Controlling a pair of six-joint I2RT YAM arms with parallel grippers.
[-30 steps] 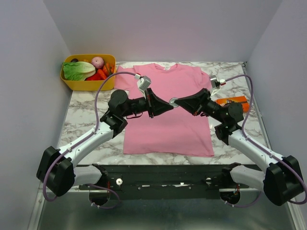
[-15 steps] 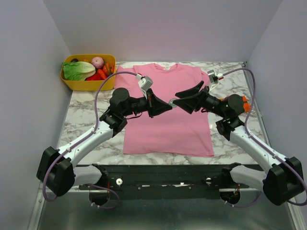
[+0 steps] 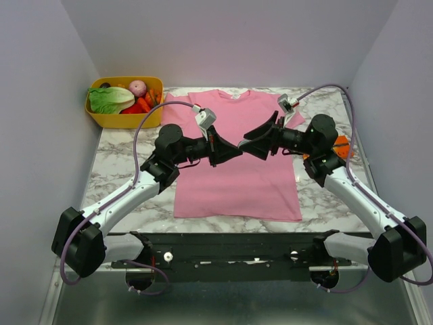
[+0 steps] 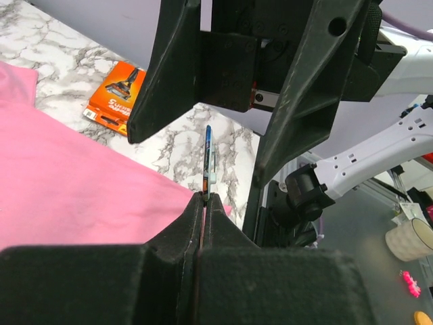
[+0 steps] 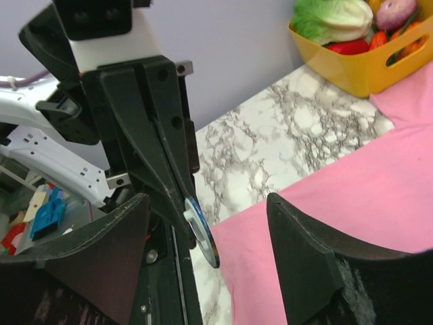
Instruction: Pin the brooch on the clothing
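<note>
Marbled tabletop (image 3: pixel 114 159) carried the whole scene, with the pink T-shirt (image 3: pixel 237 183) spread flat at its middle, neck toward 12 o'clock. Above the shirt's centre the two grippers met nose to nose. The left gripper (image 3: pixel 237 145), reaching in from 8 o'clock, was pinched shut on the left rim of the brooch (image 4: pixel 208 157). It held the disc upright and edge-on, probably to offer its faces for a handover or regrip. The right gripper (image 3: pixel 257 141), coming from 3 o'clock, had its jaws spread wide to either side of the disc, touching nothing. The brooch was thus aloft, clear of the fabric. Farther off, an orange razor pack (image 4: pixel 116 101) lay at 3 o'clock beside the shirt, and a yellow tub (image 3: pixel 115 120) of vegetables (image 3: pixel 111 99) sat at 10 o'clock.
</note>
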